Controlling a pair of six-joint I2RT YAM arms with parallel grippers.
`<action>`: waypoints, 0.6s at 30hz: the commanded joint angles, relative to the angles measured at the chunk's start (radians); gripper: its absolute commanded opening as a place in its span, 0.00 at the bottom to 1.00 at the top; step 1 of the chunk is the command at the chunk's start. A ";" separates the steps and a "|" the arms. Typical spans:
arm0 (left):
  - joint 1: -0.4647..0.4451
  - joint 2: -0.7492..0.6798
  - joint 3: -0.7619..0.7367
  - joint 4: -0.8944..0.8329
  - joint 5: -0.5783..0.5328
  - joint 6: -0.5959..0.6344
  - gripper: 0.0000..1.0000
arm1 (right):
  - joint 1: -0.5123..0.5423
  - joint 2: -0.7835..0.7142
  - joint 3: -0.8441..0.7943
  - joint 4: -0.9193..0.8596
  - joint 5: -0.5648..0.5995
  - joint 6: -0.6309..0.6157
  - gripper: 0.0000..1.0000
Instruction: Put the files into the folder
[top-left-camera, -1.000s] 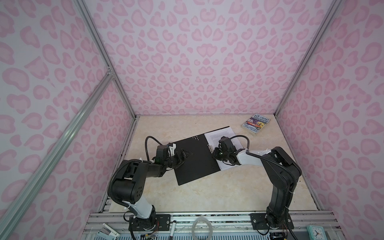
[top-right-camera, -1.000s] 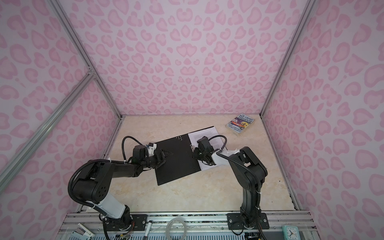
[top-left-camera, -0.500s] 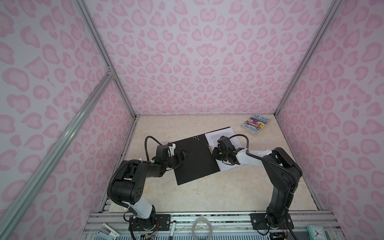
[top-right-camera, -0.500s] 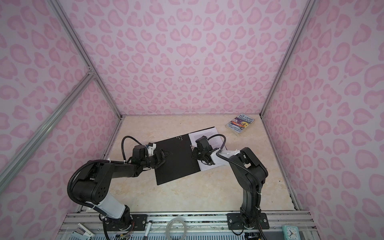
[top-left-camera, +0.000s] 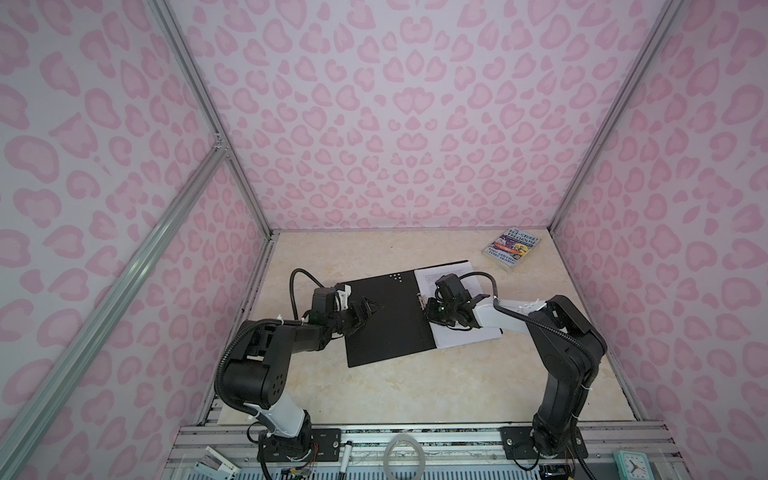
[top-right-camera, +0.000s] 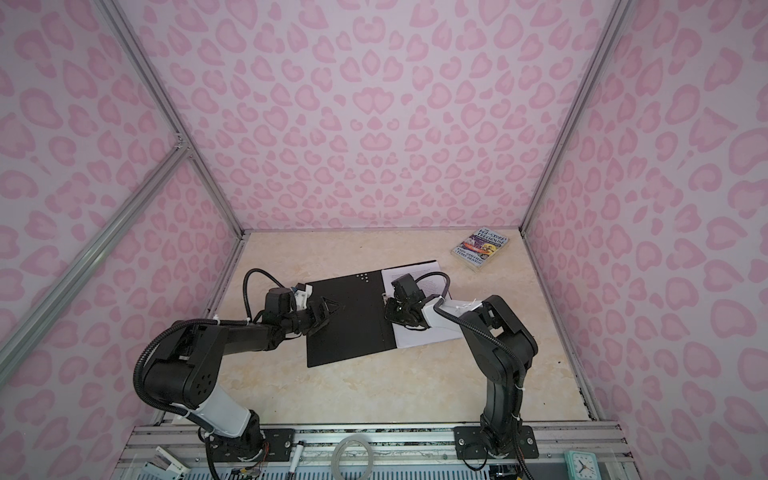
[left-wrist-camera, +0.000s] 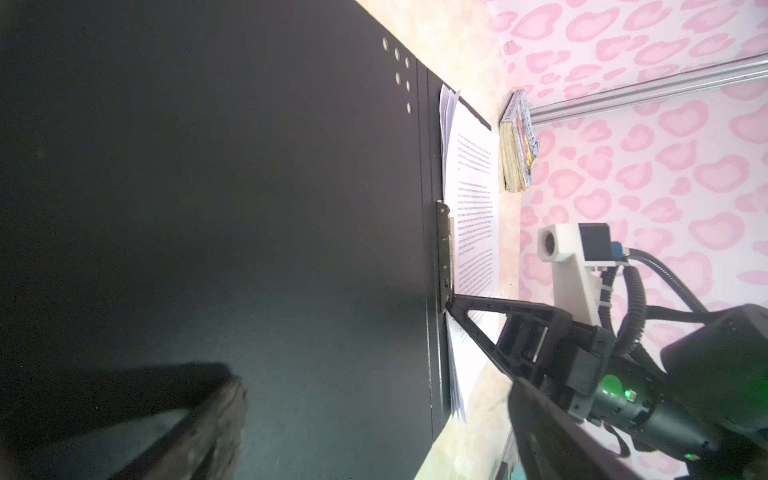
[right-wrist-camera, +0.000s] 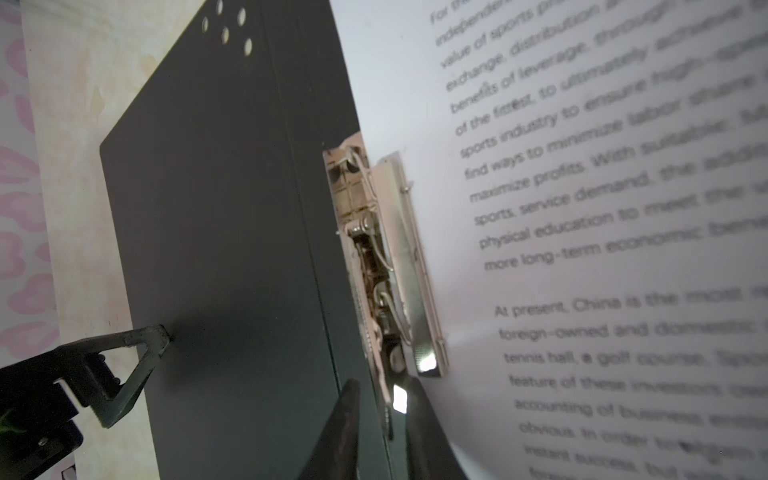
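Folder: the folder lies open and flat in the middle of the table, black inside up, with the spine running far to near.
Papers: the papers lie on the folder's right half with their left edge at the spine. In the left wrist view the sheet edges fan up a little at the far and near ends.
Clip: the metal clip sits at the spine, and its bar appears to lie on the top sheet.
Right gripper: the right gripper is at the clip's near end with its fingers a little apart on either side of the clip's tail. No squeeze on it shows.
Left gripper: the left gripper is spread wide over the left cover, and one fingertip touches the black surface.
Step in hand: probably finishing at the clip, with the sheets already under its bar.
Doing it well: the right fingers should back out toward the near side, along the spine, so they neither catch the tail nor drag the top sheet. The left fingertip should hold the cover down until they are clear.
Check: every fanned edge should sit under the bar before the cover folds over.
Risk: a sideways pull could slide loose sheets out to the right.
Book: the book lies far right, well apart from the work.
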 joint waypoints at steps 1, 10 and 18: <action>-0.001 -0.060 0.020 -0.133 0.041 0.024 0.99 | -0.006 -0.023 0.035 -0.041 -0.004 -0.059 0.38; 0.003 -0.416 0.017 -0.522 -0.210 0.003 0.97 | -0.189 -0.157 0.034 -0.135 0.006 -0.230 0.67; 0.013 -0.593 -0.101 -0.710 -0.325 -0.013 0.97 | -0.432 -0.295 -0.171 -0.146 0.054 -0.272 0.76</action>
